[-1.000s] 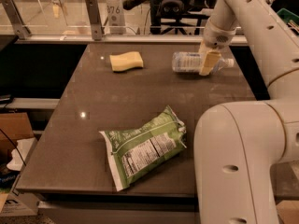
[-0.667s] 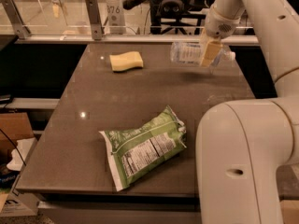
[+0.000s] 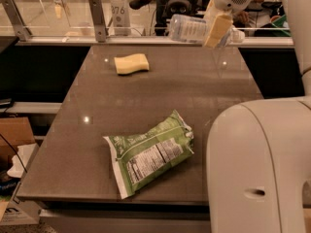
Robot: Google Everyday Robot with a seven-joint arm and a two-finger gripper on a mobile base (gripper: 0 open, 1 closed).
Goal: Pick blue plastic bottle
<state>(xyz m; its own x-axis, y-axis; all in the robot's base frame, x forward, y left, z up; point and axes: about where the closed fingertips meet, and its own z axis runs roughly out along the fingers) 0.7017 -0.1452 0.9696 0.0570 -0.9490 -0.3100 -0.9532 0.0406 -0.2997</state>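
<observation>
**benchbot_fan:** So where's the hand right now, and has it got anything?

**gravy_rig:** It's up at the far right, over the back edge of the desk. It's clamped onto the blue plastic bottle. The one tan finger I can see lies flat across the front of the bottle near its neck end, so the opening is only as wide as the bottle.

**benchbot_fan:** Is the bottle upright?

**gravy_rig:** Nope, it's lying sideways in the air, clear of the desk. The bottom points left and the white cap pokes out to the right of the hand. Nothing else is touching it that I can see.

**benchbot_fan:** And the other stuff?

**gravy_rig:** The yellow sponge sits on the far left part of the desk, well apart from the hand. The green bag lies flat near the front edge with its label side up. The robot's big white body fills the near right corner.
</observation>
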